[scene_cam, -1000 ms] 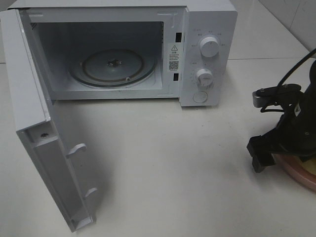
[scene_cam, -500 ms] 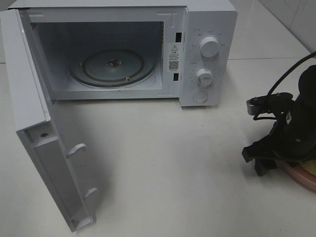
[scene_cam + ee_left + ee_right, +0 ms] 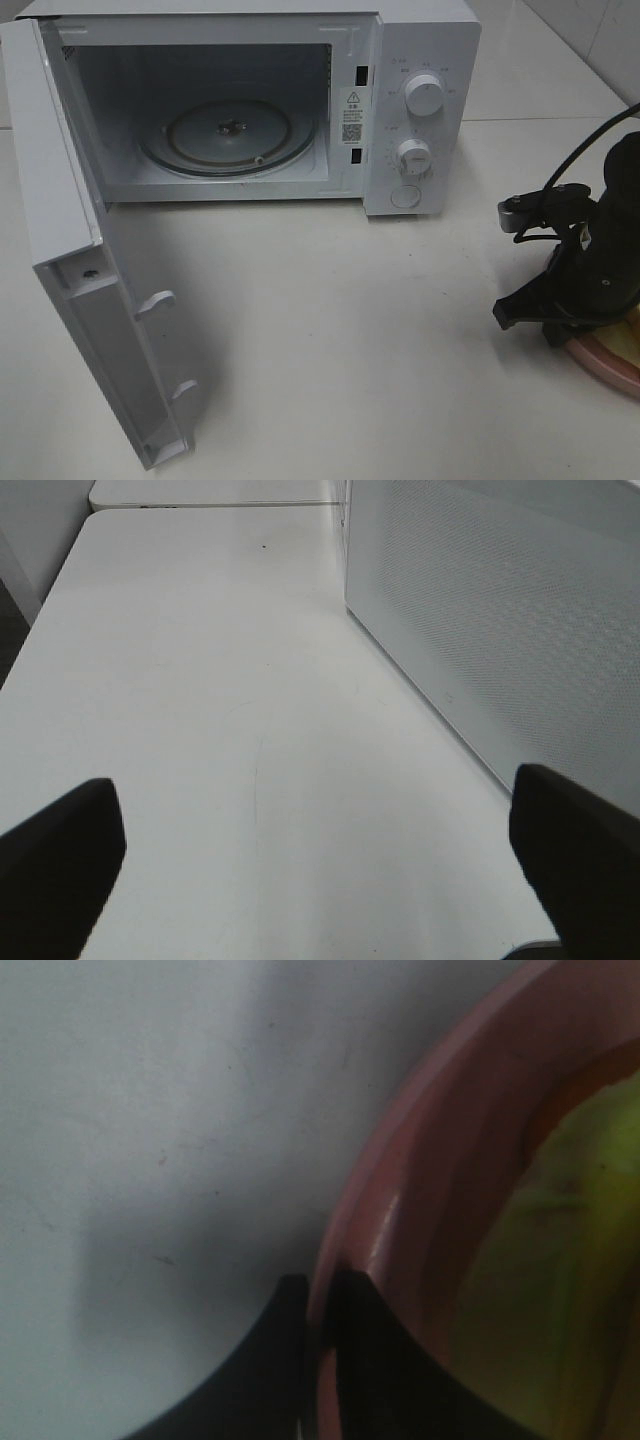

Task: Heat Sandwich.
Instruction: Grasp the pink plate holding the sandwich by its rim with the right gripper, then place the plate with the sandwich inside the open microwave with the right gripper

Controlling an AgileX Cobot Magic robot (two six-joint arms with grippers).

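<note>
The sandwich (image 3: 570,1250) shows only as a yellow-green and tan patch on the pink plate (image 3: 440,1160) in the right wrist view. In the high view my right arm hides the sandwich, and the plate (image 3: 603,357) lies at the table's right edge. My right gripper (image 3: 556,334) is low at the plate's left rim. In the right wrist view the gripper (image 3: 318,1305) has its two black fingers pressed together on the rim. My left gripper (image 3: 320,865) is open and empty above bare table, out of the high view.
The white microwave (image 3: 425,150) stands at the back. Its door (image 3: 85,270) swings wide open to the front left, and a glass turntable (image 3: 230,135) lies inside. A white perforated panel (image 3: 500,630) stands close beside my left gripper.
My right gripper has dropped lower onto the plate's left rim, and the plate edge has shifted slightly. The microwave and its door have not moved.
</note>
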